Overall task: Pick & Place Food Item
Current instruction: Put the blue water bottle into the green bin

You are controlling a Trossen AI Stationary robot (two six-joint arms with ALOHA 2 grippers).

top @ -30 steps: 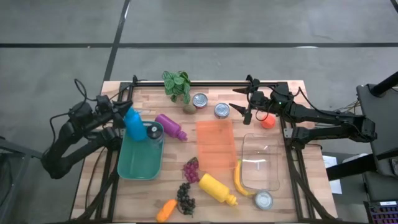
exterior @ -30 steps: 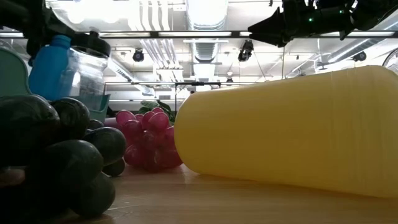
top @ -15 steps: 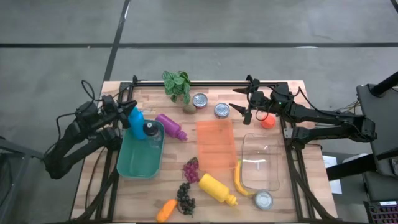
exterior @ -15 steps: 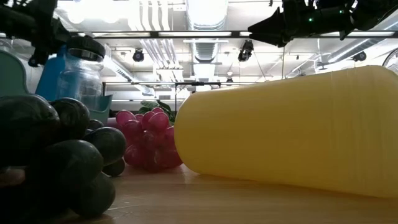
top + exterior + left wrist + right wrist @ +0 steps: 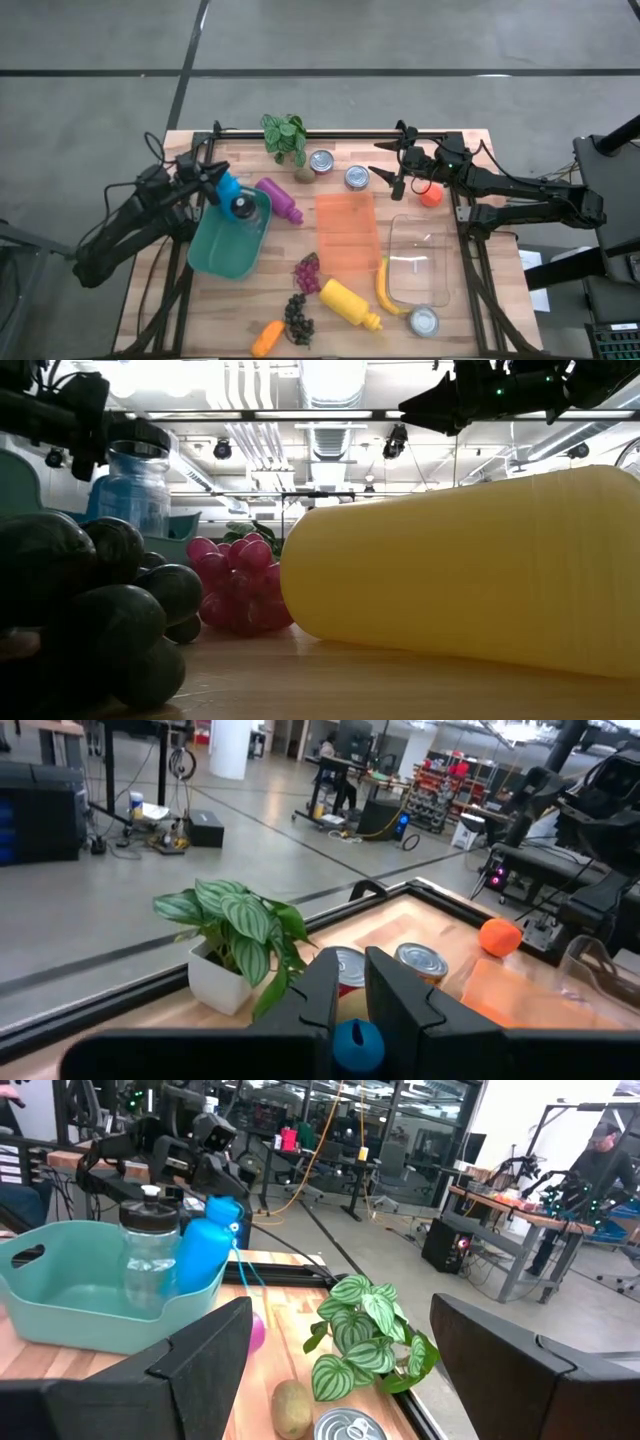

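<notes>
Blue bottle [image 5: 225,186] in left tool [image 5: 212,178], over teal bin [image 5: 224,250], beside clear jar [image 5: 243,207]

Left arm reaches in from the frame's left edge, elbow low, wrist angled up and right; the left gripper [image 5: 213,181] sits at centre-left, fingers [image 5: 322,990] pinched nearly together (only a slim gap shows). Right arm stretches in level from the right edge, right gripper [image 5: 386,170] at upper centre-right, fingers [image 5: 205,1350] spread wide, holding nothing.
</notes>
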